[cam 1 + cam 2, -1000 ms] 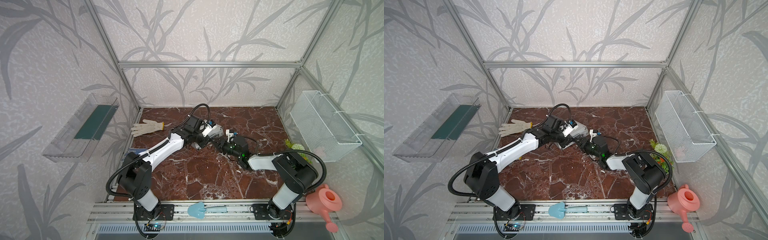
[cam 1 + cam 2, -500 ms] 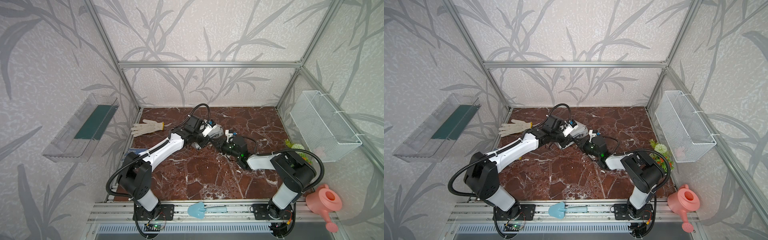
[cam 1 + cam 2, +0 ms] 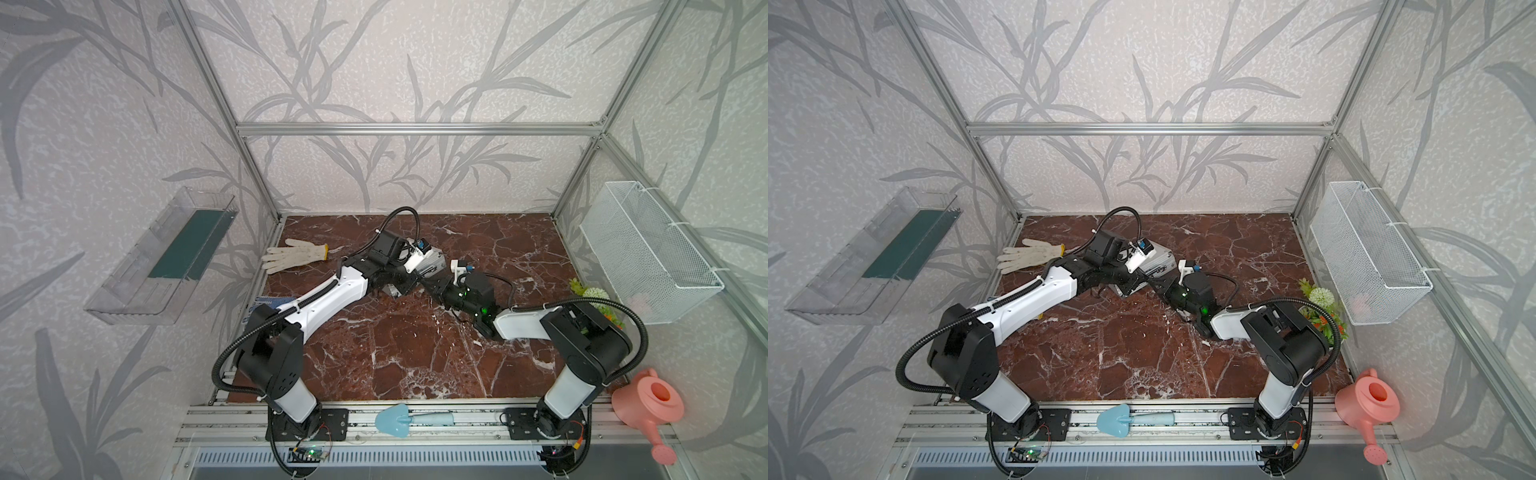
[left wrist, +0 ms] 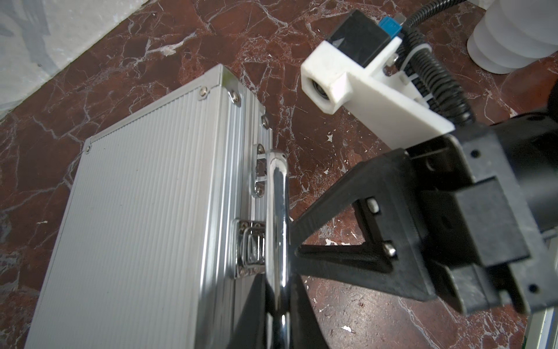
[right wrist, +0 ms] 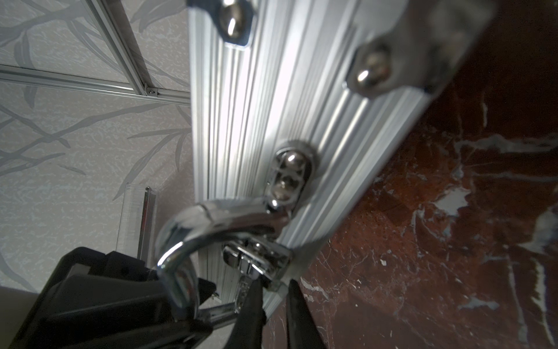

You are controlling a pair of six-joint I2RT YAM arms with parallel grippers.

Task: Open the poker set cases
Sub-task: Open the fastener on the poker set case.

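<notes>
The poker set case (image 4: 145, 211) is a ribbed silver briefcase held with its front edge above the marble table and its lid shut; in both top views it (image 3: 432, 259) (image 3: 1158, 259) lies mostly under the arms. My left gripper (image 4: 277, 317) is shut on the chrome handle (image 4: 276, 211), one finger on each side of the bar. My right gripper (image 5: 273, 302) comes at the same front edge from the other side. Its fingers (image 5: 250, 302) are pinched on the lower part of the chrome latch (image 5: 256, 260) beside the handle. From above, both grippers (image 3: 405, 282) (image 3: 428, 280) meet at the case's front.
A white work glove (image 3: 295, 257) lies at the back left of the table. A potted plant (image 3: 594, 297) stands at the right edge under a wire basket (image 3: 648, 257). A blue trowel (image 3: 399, 419) rests on the front rail, a pink watering can (image 3: 648, 407) beside it.
The right gripper's jaws have closed onto the latch, and that arm has crept slightly towards the case. The left gripper stays shut on the handle.
</notes>
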